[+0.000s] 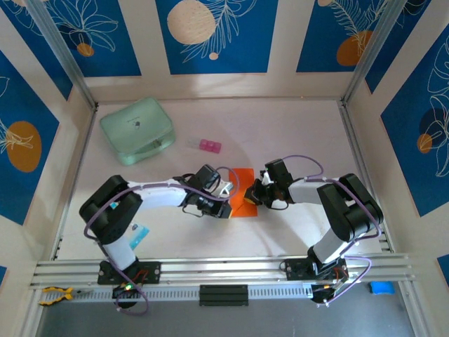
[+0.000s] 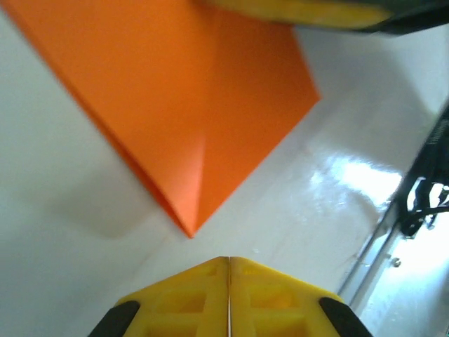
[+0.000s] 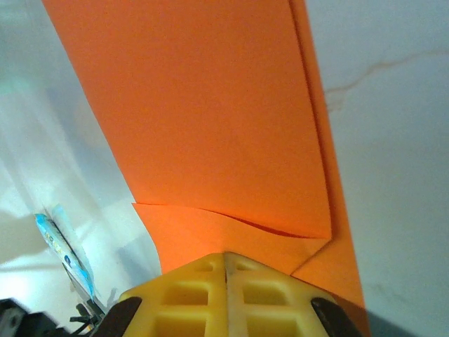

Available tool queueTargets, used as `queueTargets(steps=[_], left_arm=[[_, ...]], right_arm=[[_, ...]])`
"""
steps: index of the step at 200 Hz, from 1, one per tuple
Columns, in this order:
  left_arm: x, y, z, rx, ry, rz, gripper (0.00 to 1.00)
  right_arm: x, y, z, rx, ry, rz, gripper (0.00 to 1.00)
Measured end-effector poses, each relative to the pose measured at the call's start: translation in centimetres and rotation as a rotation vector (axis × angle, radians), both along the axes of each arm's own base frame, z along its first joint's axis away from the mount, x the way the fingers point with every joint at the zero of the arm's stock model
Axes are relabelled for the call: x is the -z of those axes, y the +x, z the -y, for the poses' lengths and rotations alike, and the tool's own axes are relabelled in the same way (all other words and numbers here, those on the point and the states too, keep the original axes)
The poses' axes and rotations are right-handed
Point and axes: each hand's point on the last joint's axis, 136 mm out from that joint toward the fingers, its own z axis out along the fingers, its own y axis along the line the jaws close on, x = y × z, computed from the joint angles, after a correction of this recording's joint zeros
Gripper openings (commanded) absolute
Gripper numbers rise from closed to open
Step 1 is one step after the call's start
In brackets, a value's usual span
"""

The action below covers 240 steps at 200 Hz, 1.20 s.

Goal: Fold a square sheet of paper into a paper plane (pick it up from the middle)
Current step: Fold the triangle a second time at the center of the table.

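Note:
The orange square sheet of paper lies flat on the white table between the two arms, folded into layers. In the left wrist view the paper ends in a pointed corner with a centre crease. My left gripper is shut with nothing in it, its tips a short way back from that corner. My right gripper is shut too, its tips resting over the edge of the paper, where a folded flap lifts slightly. In the top view the left gripper and the right gripper flank the sheet.
A mint-green case stands at the back left. A small pink block lies behind the sheet. A blue-and-white packet rests near the left arm's base. An aluminium rail runs along the near edge.

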Motion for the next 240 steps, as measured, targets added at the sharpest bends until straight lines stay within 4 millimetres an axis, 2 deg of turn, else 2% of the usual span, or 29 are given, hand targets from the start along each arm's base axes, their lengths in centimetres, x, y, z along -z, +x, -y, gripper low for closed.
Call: queueTargets(steps=[22,42,65,90,168,240], left_arm=[[-1.4,1.3,1.3,-0.008,-0.033,0.032,0.10],[-1.7,2.9,2.9,-0.016,-0.051,0.046,0.10],[-0.7,4.2,4.1,-0.022,-0.041,0.048,0.10],[0.7,4.7,4.6,-0.021,-0.022,0.030,0.11],[2.9,4.1,3.7,-0.006,0.036,0.011,0.11],[2.9,3.2,2.0,0.011,0.052,0.074,0.12]], right_arm=[[0.0,0.0,0.0,0.000,0.001,0.001,0.00],[0.0,0.0,0.0,-0.001,0.003,0.002,0.00],[0.0,0.0,-0.1,-0.002,0.005,0.004,0.00],[0.0,0.0,-0.1,-0.002,0.005,0.004,0.00],[0.0,0.0,0.0,-0.001,0.007,0.004,0.00],[0.0,-0.3,-0.1,-0.008,0.015,-0.007,0.00]])
